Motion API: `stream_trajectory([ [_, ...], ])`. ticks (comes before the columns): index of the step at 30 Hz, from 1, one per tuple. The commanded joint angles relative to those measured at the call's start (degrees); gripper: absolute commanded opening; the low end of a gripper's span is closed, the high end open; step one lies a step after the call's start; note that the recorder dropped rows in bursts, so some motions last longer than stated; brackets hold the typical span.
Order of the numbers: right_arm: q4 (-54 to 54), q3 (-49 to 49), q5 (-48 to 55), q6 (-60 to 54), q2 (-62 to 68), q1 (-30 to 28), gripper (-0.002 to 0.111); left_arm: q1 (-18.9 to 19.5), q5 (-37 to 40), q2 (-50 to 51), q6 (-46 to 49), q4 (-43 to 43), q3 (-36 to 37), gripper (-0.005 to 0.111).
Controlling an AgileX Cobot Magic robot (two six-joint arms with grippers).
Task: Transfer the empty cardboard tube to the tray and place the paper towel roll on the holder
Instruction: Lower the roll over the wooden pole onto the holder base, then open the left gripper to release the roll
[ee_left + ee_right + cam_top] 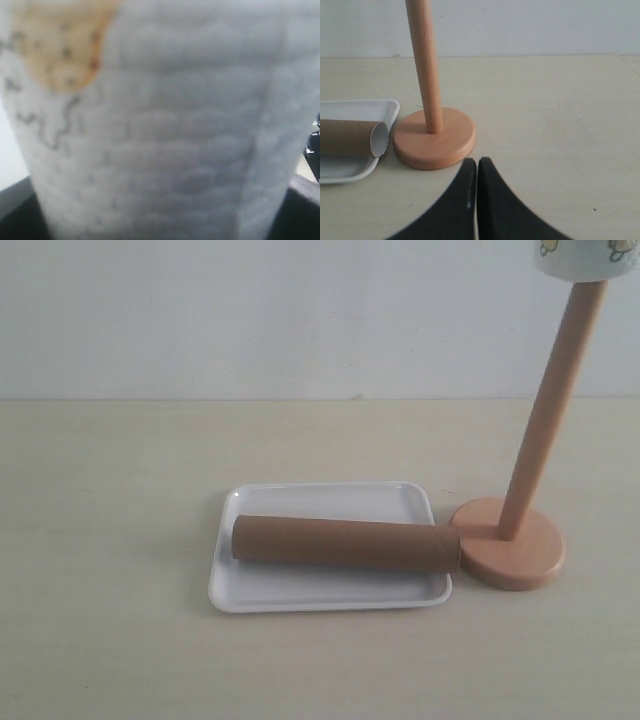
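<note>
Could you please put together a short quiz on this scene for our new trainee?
1. True or false: the cardboard tube lies in the tray.
2. Where is the paper towel roll? A) flat on the table B) at the top of the dowel of the holder C) in the tray
3. Fill in: the right end effector is ____, gripping nothing.
Key: 1 true; 2 B; 3 shut.

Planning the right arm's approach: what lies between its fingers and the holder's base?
Only bare table separates the right gripper from the holder, as the right wrist view shows.
</note>
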Motion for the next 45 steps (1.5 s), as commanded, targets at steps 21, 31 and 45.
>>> stream_trajectory([
  [21, -0.38, -0.03, -0.3, -0.01, -0.24, -0.31, 0.0, -0.36, 5.57, 12.98, 6.46, 0.17, -0.45, 0.004],
  [31, -0.38, -0.03, -0.3, -0.01, -0.24, -0.31, 0.0, -0.36, 3.52, 20.38, 6.46, 0.17, -0.45, 0.004],
  [45, -0.38, -0.03, -0.3, -0.01, -0.24, -0.31, 0.0, -0.36, -1.73, 28.08, 6.3, 0.17, -0.45, 0.014],
])
